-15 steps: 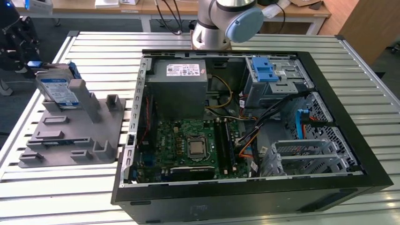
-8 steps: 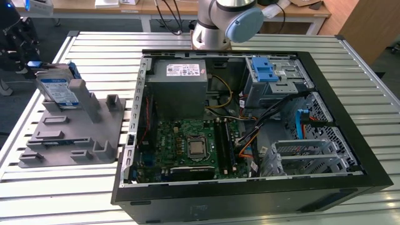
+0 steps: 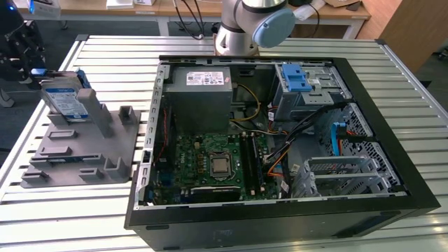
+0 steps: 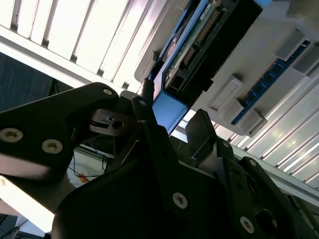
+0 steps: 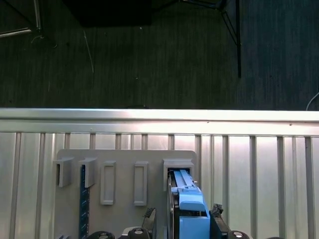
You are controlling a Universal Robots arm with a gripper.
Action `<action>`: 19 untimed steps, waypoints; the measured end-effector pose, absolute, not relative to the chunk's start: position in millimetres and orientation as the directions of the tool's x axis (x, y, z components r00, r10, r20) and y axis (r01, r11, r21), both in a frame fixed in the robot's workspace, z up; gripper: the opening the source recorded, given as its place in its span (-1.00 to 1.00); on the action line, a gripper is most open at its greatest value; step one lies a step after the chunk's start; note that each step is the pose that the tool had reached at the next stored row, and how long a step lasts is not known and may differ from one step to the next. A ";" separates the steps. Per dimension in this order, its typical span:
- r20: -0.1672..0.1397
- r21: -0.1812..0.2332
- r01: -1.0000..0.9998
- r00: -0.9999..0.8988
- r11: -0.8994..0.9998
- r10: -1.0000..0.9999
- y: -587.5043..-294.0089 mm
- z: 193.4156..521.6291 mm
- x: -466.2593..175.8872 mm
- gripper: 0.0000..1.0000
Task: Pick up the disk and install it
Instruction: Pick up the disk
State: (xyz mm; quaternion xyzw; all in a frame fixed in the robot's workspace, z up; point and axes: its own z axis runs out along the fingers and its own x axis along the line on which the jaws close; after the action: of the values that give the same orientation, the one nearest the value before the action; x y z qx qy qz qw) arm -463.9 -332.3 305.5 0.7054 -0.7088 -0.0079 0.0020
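Disk (image 3: 64, 102) stands on edge in a slot of the grey rack (image 3: 77, 152) on the slatted counter (image 3: 105, 52), just beside the open computer case (image 3: 280, 220), on the exterior view's left of it; the black claw (image 4: 172, 117) straddles the disk's blue end, fingers (image 4: 144, 102) spread to either side

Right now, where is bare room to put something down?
Bare slatted metal table: the corner by the grey plastic holder, and at the exterior view's right of the open black computer case. Crowded: inside it, around the blue-framed silver disk.
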 end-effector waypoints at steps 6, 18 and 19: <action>-0.008 0.010 -1.000 0.000 0.000 -1.000 -332.2 297.5 -465.1 0.06; -0.008 0.009 -1.000 0.000 0.000 -1.000 -332.2 293.9 -465.4 0.04; -0.008 0.009 -1.000 0.000 0.000 -1.000 -332.2 293.9 -465.3 0.04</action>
State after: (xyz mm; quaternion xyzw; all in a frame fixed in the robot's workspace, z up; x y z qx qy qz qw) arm -465.3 -332.2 293.9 0.7072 -0.7070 -0.0063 0.0004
